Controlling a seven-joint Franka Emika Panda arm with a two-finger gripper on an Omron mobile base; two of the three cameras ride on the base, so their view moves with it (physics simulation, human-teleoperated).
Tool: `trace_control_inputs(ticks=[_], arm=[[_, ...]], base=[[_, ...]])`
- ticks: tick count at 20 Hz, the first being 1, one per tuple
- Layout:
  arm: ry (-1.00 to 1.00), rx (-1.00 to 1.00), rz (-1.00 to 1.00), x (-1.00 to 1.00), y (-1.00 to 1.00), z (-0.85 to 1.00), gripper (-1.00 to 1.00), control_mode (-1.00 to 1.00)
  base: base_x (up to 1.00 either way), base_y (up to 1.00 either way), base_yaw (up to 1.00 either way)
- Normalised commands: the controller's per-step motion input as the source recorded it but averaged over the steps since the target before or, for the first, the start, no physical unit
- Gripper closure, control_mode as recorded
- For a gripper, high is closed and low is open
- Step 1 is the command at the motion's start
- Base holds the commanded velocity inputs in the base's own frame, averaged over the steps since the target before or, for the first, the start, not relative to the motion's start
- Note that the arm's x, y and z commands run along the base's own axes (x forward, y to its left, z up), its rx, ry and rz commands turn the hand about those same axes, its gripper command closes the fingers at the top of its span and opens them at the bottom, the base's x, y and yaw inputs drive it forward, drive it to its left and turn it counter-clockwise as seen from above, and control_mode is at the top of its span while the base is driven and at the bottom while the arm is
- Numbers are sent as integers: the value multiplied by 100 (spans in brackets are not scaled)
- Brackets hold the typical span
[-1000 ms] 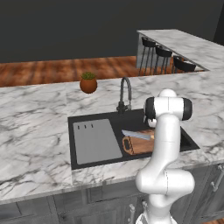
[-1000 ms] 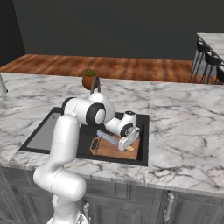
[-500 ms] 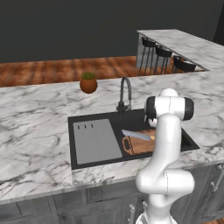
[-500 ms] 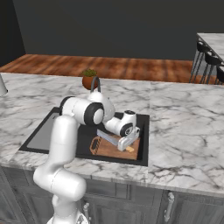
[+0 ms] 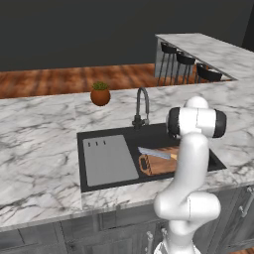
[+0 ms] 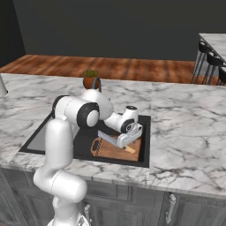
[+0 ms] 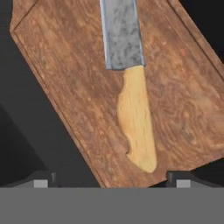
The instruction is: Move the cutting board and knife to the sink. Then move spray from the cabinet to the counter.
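the pincer (image 7: 112,177) stood with its fingers spread wide, one dark tip at each side, gripping nothing. a second before, the arm had been bent over the same spot in the sink (image 5: 101,183), and the whole scene looked much the same; what had changed, as far as i could judge, was the grip, for the knife (image 7: 131,87) now lay loose on the cutting board (image 7: 65,78) with clear wood on both sides of its pale handle. i took that to mean the knife had just been let go, so the first half of the job looked finished: board and knife both lay inside the basin, right of the grey draining panel (image 5: 109,159), near the tap (image 5: 142,105).

the knife lay directly under the pincer, between the two tips but untouched, blade pointing away. the hand hung low over the board (image 6: 128,151). the spray was still to be fetched.
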Motion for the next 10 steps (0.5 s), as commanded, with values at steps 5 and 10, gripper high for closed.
trace_control_inputs(ticks=[5,10], arm=[[0,0,-12,-32,0,47,-100,-100],[0,0,-18,-39,0,40,-100,-100]], base=[[0,0,0],[0,0,0]])
